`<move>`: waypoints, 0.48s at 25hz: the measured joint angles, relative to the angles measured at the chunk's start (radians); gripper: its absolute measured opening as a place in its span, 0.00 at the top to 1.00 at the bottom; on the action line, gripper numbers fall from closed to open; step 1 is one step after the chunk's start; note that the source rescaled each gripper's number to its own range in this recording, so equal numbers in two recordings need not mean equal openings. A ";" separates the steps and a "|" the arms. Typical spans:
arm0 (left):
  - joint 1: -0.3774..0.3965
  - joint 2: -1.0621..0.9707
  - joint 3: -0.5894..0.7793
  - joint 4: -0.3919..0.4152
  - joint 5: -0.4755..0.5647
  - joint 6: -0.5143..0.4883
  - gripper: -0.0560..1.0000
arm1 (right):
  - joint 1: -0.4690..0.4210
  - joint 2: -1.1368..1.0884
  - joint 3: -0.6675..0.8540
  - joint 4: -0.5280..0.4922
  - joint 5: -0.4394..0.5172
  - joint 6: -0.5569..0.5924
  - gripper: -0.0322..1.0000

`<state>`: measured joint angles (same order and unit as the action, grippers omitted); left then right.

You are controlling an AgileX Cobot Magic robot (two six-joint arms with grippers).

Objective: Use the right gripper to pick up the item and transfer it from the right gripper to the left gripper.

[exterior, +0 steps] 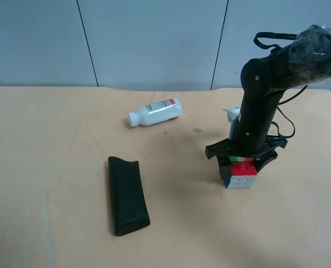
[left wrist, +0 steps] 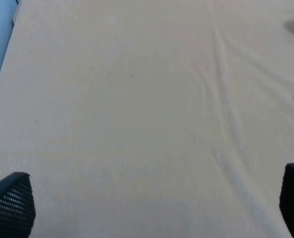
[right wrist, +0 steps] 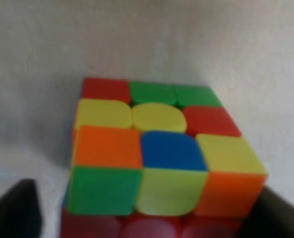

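Exterior high, cube (exterior: 241, 176) well inside table (exterior: 53, 139) edges

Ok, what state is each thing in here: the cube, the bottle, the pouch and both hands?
Puzzle cube: resting on the table, not lifted.
Right hand: open, fingers on either side of the cube, with a gap visible on one side.
Left hand: open, holding nothing, over bare table.
White bottle: lying on its side, cap on.
Black pouch: lying flat, nothing touching it.
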<state>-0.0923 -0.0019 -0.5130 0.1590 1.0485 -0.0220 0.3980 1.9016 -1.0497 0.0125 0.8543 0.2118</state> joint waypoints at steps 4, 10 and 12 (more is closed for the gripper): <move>0.000 0.000 0.000 0.000 0.000 0.000 0.00 | 0.000 0.000 0.000 -0.001 0.001 0.001 0.96; 0.000 0.000 0.000 0.000 0.000 0.000 0.00 | 0.000 -0.018 0.000 0.000 0.005 0.000 0.96; 0.000 0.000 0.000 0.000 0.000 -0.001 0.00 | 0.000 -0.057 0.000 0.000 0.012 0.000 0.96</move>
<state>-0.0923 -0.0019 -0.5130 0.1590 1.0485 -0.0231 0.3980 1.8445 -1.0497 0.0123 0.8662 0.2120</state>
